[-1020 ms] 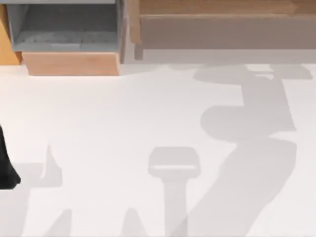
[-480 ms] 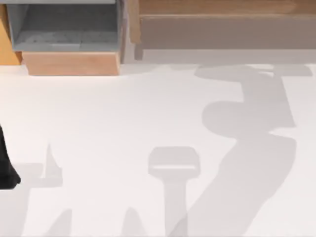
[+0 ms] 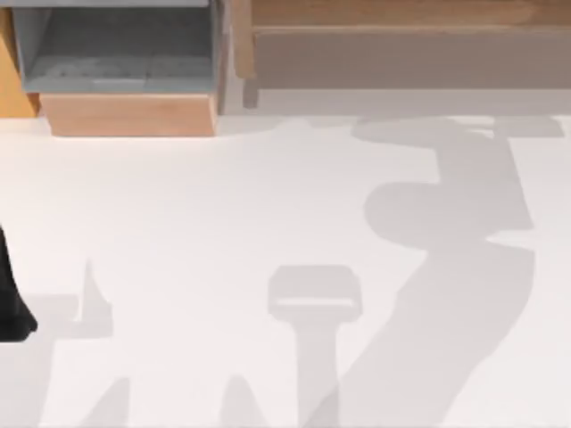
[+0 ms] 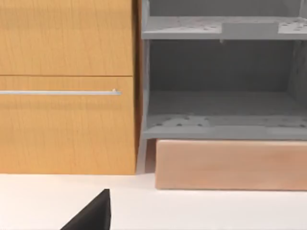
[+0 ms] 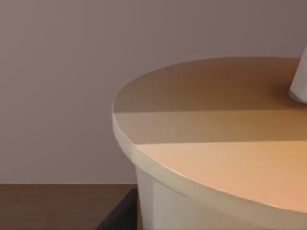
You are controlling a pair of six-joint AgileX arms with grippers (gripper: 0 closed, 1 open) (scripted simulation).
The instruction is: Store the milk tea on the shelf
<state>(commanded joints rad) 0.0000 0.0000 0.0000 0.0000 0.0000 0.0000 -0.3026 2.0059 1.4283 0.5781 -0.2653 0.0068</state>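
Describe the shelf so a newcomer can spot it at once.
Look along the table's far edge in the top view: two units stand side by side. The shelf is the grey two-tier one on the left, on a light-wood base. Its right neighbour, the long brown unit, has a plank top.

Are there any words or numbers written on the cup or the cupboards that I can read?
None: no words, numbers or labels can be read anywhere.
The milk tea shows a plain lid with a white straw, no print.
The shelf is grey, with no writing.
The light-wood base and the cupboard front, with its metal handle, carry no writing.
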